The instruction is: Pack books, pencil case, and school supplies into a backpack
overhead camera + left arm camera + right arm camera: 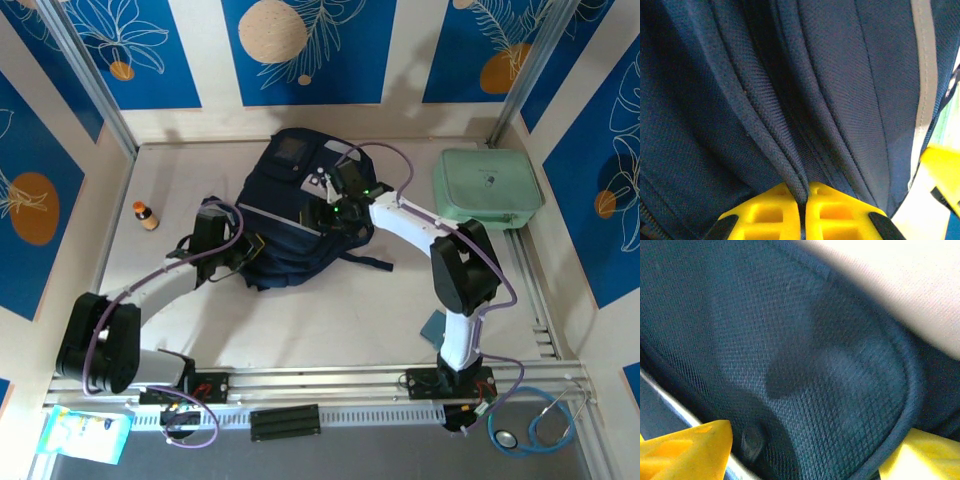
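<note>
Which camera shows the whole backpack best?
The top external view: the backpack is in frame whole, seen from above. The left wrist view gives close navy folds, one of them pinched by the left end effector. The right wrist view gives blurred mesh fabric.

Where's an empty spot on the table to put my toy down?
The biggest bare patch of table lies between the left arm and right arm, nearer than the backpack. Another lies beyond the little bottle. It's crowded around the backpack and green case.
</note>
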{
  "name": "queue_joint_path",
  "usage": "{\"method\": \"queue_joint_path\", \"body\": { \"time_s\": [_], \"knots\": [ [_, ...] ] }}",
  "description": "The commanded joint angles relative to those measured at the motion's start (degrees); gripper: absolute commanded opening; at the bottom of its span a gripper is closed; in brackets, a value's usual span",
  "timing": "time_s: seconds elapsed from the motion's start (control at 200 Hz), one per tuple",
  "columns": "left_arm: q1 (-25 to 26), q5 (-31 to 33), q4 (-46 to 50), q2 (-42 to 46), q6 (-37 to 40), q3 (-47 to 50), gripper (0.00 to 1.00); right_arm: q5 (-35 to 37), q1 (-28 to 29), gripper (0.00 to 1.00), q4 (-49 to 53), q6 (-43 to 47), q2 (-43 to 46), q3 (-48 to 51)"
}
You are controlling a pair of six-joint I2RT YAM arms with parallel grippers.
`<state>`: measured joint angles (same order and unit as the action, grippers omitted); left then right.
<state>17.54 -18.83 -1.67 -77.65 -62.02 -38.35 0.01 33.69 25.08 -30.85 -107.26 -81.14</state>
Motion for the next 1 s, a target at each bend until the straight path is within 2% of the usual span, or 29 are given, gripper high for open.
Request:
{"method": "queue_joint_path", "body": {
  "time_s": [0.0, 0.275, 0.425, 0.715, 0.92, 0.995],
  "knots": [
    [-0.36, -3.24, -4.17, -1.35, -0.33, -1.52, 0.07, -3.02, 2.6, 0.74, 2.12, 1.06, 4.3, 4.93],
    [-0.39, -3.19, -3.87, -2.18, 0.13, -2.44, 0.07, -2.93, 3.93, 0.71, 0.96, 3.65, 10.47, 11.27],
    [-0.4, -2.79, -3.47, -1.56, 0.19, -2.18, 0.07, 0.72, 3.23, 0.69, 1.71, 5.25, 10.5, 10.86],
    [-0.37, -2.18, -2.56, -0.33, 0.6, -1.86, 0.07, 9.94, 5.03, 0.37, 4.94, 11.32, 8.29, 9.18],
    [-0.4, -2.44, -2.73, -0.51, 0.63, -1.82, 0.07, 12.03, 6.03, 0.35, 5.96, 11.9, 6.21, 8.9],
    [-0.34, -2.52, -2.83, -0.58, 0.44, -1.75, 0.07, 11.44, 6.25, 0.3, 6.07, 12.03, 5.69, 8.66]
  ]
}}
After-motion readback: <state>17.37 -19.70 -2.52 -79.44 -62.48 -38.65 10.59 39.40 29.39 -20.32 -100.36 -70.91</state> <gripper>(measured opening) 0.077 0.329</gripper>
